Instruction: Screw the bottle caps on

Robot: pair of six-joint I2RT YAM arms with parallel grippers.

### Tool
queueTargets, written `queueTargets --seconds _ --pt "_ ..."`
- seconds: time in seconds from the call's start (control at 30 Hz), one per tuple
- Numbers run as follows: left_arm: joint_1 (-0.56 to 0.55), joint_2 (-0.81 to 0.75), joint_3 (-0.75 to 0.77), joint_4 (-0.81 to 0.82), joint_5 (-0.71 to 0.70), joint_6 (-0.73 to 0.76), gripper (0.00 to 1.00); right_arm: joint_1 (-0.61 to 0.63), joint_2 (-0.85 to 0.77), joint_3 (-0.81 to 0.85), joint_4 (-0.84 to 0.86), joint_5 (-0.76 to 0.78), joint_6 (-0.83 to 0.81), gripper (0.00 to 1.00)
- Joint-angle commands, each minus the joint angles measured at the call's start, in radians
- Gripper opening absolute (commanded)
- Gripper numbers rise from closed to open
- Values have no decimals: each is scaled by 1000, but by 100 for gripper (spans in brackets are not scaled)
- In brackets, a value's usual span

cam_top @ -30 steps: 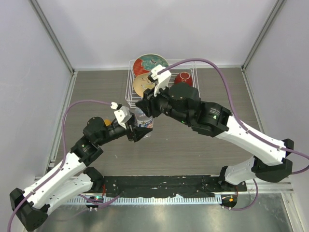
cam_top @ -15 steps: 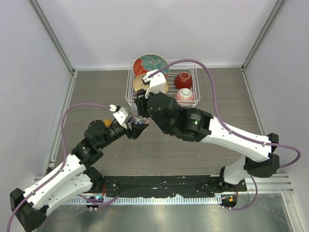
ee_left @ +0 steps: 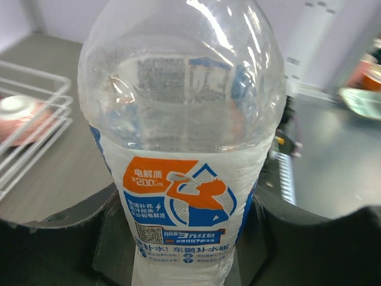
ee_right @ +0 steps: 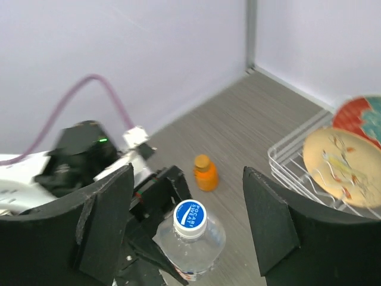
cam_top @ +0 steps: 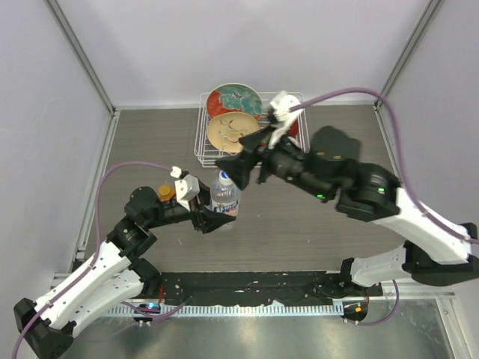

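Fingers [ee_left: 47,250] of the left gripper [cam_top: 216,218] are clamping the label band of the clear water bottle [ee_left: 184,149]. It is hanging upright in their hold, well above the middle of the table [cam_top: 314,232], with its white cap [ee_right: 190,215] sitting on the neck; whether that cap is threaded tight I cannot tell. The right gripper [ee_right: 188,196] is hovering above it, off toward one o'clock in the overhead view, its fingers [ee_right: 101,220] spreading wide around nothing. To my eye the danger is lying in the descent. If those fingers are coming down off-centre, they are going to shove the neck sideways and tilt the soft bottle in its low grip. If the body is turning along with the cap, no tightening is happening. At nine o'clock of the water bottle, just beside the left arm, the orange bottle [ee_right: 206,176] is wearing its orange cap [ee_right: 203,161], and a swing of that arm is risking knocking it over. The wire rack [cam_top: 203,134] with plates [cam_top: 233,99] is waiting at twelve o'clock, within reach of a careless right elbow.
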Motion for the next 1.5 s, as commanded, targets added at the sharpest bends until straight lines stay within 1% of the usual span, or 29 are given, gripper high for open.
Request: queueTargets --seconds 0.0,0.03,0.07,0.3,0.4,0.53,0.73,1.0,1.07,1.1,1.13,1.2,1.23,1.33,1.4,1.47 --pt "3 22 64 79 385 -80 0 -47 -126 -34 43 -396 -80 78" --pt "3 26 72 79 432 -91 0 -55 -134 -57 44 -452 -86 78" --pt "3 30 80 76 502 -103 0 -64 -146 -66 46 -547 -97 77" --pt "3 49 143 68 648 -133 0 -90 -128 -97 52 -727 -109 73" --pt "3 49 158 68 679 -142 0 -96 -117 -106 84 -774 -95 72" --pt "4 46 158 73 681 -145 0 -99 -112 -135 138 -848 -77 70" --pt "9 42 161 82 668 -145 0 -99 -103 -177 190 -923 -51 61" --pt "15 35 156 88 655 -144 0 -101 -111 -220 255 -956 -20 62" --pt "18 32 153 89 648 -143 0 -101 -112 -226 258 -957 -20 59" --pt "18 32 153 89 641 -144 0 -102 -114 -228 261 -960 -17 58" --pt "18 32 153 91 639 -142 0 -104 -114 -229 262 -963 -15 50" --pt "20 32 155 93 632 -142 0 -105 -114 -232 267 -966 -9 40" --pt "21 32 155 94 627 -142 0 -107 -112 -235 265 -966 -8 31" --pt "23 32 153 96 607 -142 0 -108 -105 -237 264 -951 -3 17" --pt "24 33 153 97 577 -139 0 -110 -102 -235 238 -924 -6 12" --pt "26 33 155 99 550 -136 0 -110 -90 -223 210 -838 -12 8"
